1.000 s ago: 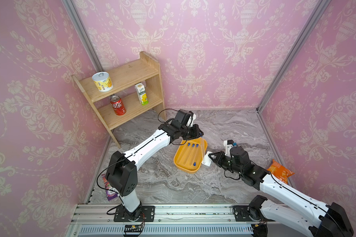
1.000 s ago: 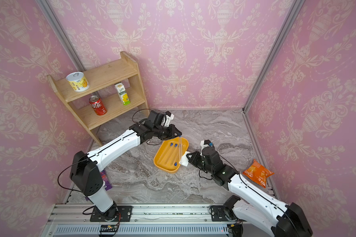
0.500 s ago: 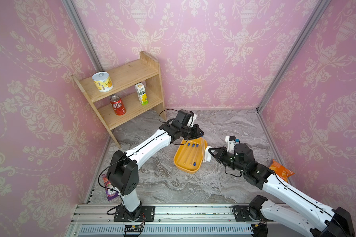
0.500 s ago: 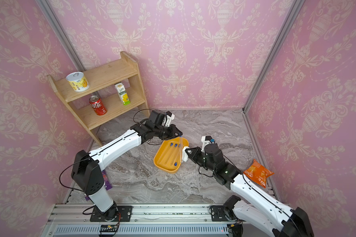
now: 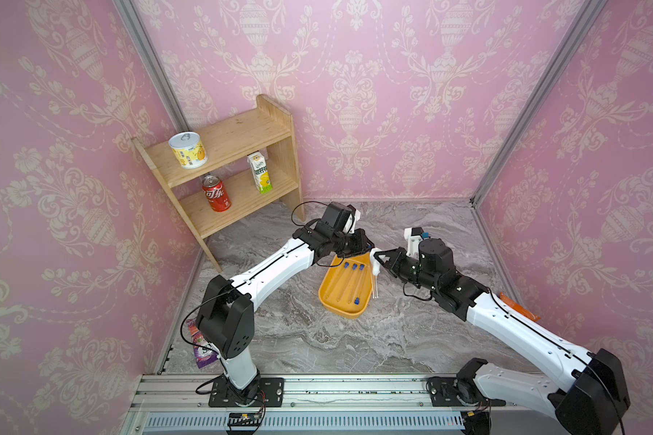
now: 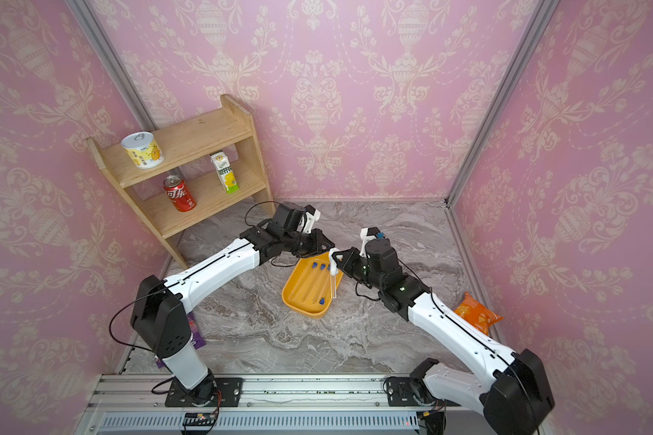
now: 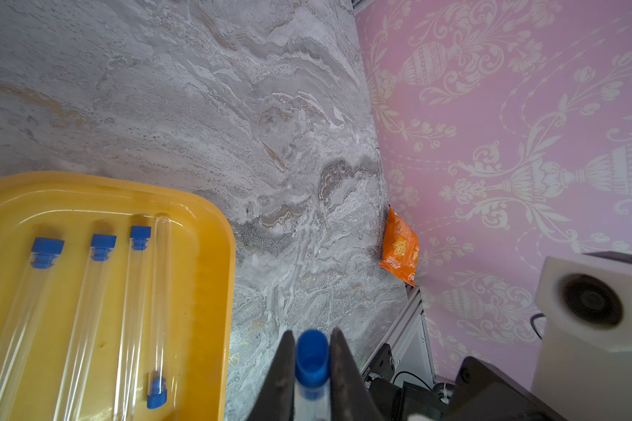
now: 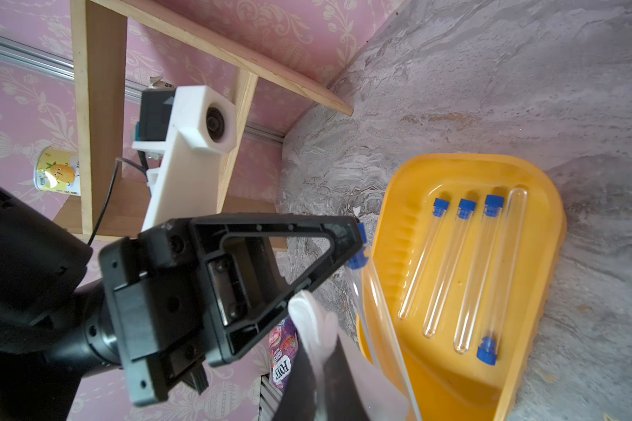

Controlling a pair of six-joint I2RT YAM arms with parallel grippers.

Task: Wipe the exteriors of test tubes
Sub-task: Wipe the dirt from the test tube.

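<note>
Top-view clock: 12 is the back wall, 6 is the rail.

Yellow tray (image 5: 340, 312) (image 6: 306, 310) (image 7: 218, 255) (image 8: 526, 171) sits near table centre. Four test tubes (image 5: 349, 282) (image 6: 313, 282) (image 7: 88, 310) (image 8: 449, 266) lie side by side in it. Three have blue caps at the tray's 12 o'clock end; the fourth is reversed, cap toward 6.

Left gripper (image 5: 368, 246) (image 6: 327, 246) (image 7: 311, 333): claw pinches the fifth tube (image 5: 374, 280) (image 6: 332, 280) (image 7: 311, 364) (image 8: 380, 310) at its blue cap. The tube hangs cap up, its lower end by the tray's 3 o'clock rim. Contact with the rim cannot be told.

Right gripper (image 5: 378, 260) (image 6: 334, 260) (image 8: 316, 350): claw pressed together on the white wiping pad (image 5: 374, 264) (image 6: 331, 261) (image 8: 312, 317). The pad is just beside the upper part of the fifth tube, below the cap. Whether the two touch cannot be told.

Surroundings: wooden shelf (image 5: 242, 132) (image 6: 189, 132) at 10 o'clock holds a yellow tin, a red can and a carton. An orange snack bag (image 6: 475, 312) (image 7: 398, 248) lies at 3 o'clock against the wall. A purple packet (image 5: 202, 346) lies at 8 o'clock by the left arm's base.
</note>
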